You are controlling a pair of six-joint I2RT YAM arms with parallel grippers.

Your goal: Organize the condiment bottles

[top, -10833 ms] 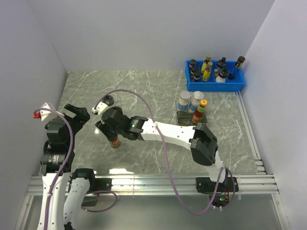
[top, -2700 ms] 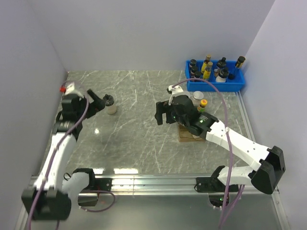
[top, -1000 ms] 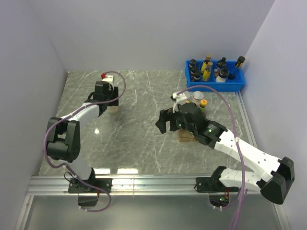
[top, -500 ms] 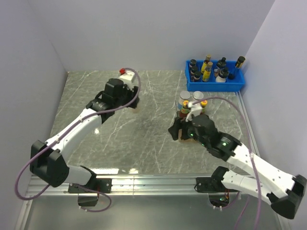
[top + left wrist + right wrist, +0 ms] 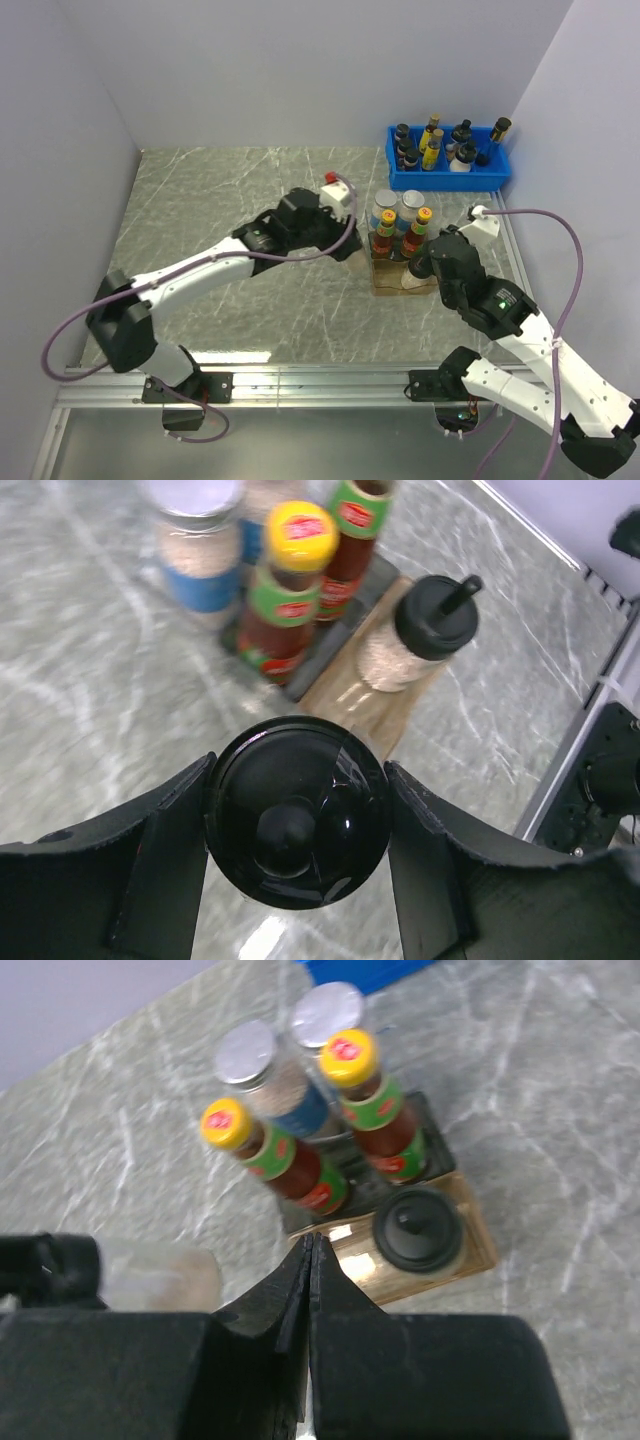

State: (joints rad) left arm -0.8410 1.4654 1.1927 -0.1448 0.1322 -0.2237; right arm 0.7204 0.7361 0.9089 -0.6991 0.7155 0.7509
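My left gripper is shut on the black cap of a little bottle, hanging just left of the wooden rack. On that rack stand two yellow-capped brown sauce bottles, two silver-lidded jars and a second black-capped bottle. From above, the left gripper is beside the rack. My right gripper is shut and empty, on the near right side of the rack.
A blue bin crowded with dark and yellow bottles stands at the back right, behind the rack. Grey walls close in the left, back and right sides. The right arm's cable loops over the table's right edge.
The left arm carried the black-capped bottle from the far left across to the rack. The right gripper shut and drew back to the rack's near right side.
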